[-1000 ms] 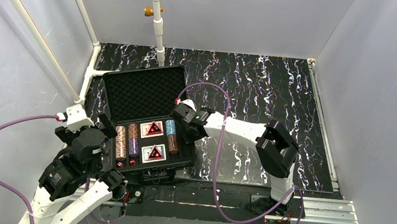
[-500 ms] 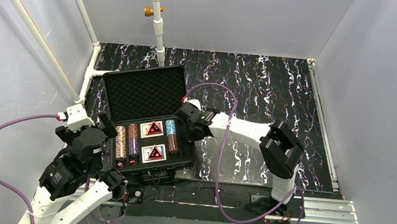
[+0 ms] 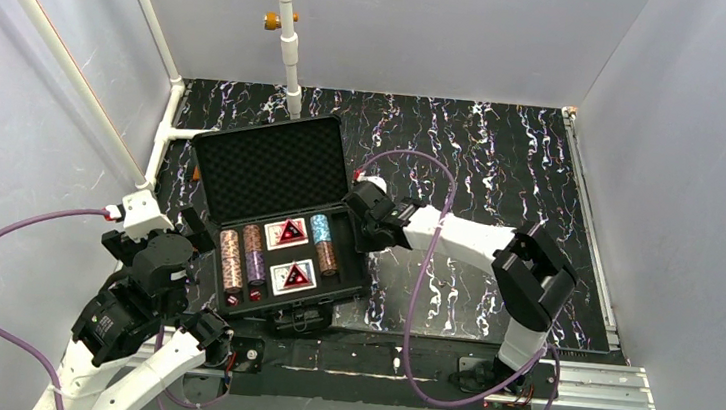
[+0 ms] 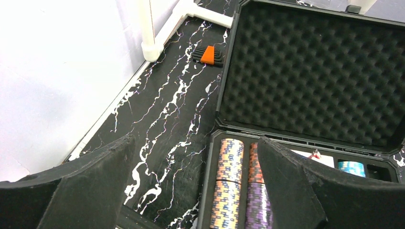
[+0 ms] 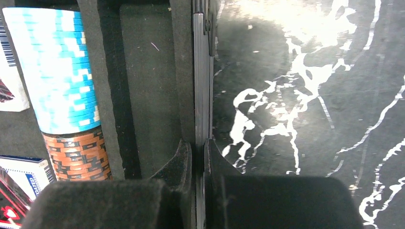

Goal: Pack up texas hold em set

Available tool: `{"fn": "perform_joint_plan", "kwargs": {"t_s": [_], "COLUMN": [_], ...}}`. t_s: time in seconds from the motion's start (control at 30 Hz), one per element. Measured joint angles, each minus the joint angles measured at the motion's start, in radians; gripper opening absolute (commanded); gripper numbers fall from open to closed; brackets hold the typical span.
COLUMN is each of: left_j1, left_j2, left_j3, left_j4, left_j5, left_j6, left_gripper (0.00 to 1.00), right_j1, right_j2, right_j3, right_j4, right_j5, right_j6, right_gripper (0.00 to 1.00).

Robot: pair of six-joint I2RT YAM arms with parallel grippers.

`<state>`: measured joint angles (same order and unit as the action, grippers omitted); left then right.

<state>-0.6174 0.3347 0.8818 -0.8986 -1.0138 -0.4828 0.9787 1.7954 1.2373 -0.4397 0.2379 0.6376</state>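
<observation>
The black case (image 3: pixel 351 282) of the texas hold em set lies open, its foam-lined lid (image 3: pixel 267 168) tipped back. The slotted tray holds chip stacks (image 3: pixel 230 261), a blue chip stack (image 3: pixel 319 229) and two card decks (image 3: pixel 288 234) with red triangles. My right gripper (image 3: pixel 367 228) is shut on the case's right wall (image 5: pixel 201 71). The right wrist view shows its fingers (image 5: pixel 184 157) pinching that rim, with the blue chips (image 5: pixel 62 71) to the left. My left gripper (image 4: pixel 195 143) hangs open above the case's left edge, nothing between its fingers, chip stacks (image 4: pixel 228 181) below.
A small orange-and-black tool holder (image 4: pixel 207 54) lies on the mat left of the lid. White pipes (image 3: pixel 289 47) stand at the back and along the left wall. A metal rail (image 3: pixel 589 217) borders the mat's right edge. Grey walls enclose the table.
The right gripper has shut on the case's right wall and drawn the case a little to the right, turning it slightly. The left arm has stayed still.
</observation>
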Motion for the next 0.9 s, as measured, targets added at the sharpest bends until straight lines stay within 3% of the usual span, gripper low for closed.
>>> {"fn": "perform_joint_plan", "kwargs": {"t_s": [0.9], "left_j1": [0.0], "left_j2": [0.024], "left_j3": [0.0], "left_j4": [0.0], "left_j5": [0.005], "left_j6": [0.0], "left_gripper": [0.98], "right_j1": [-0.275], "right_j2": [-0.21], "right_j3": [-0.245], "right_j4": [0.041], "right_j5": [-0.014], "right_j6": [-0.069], "right_gripper": [0.01]}}
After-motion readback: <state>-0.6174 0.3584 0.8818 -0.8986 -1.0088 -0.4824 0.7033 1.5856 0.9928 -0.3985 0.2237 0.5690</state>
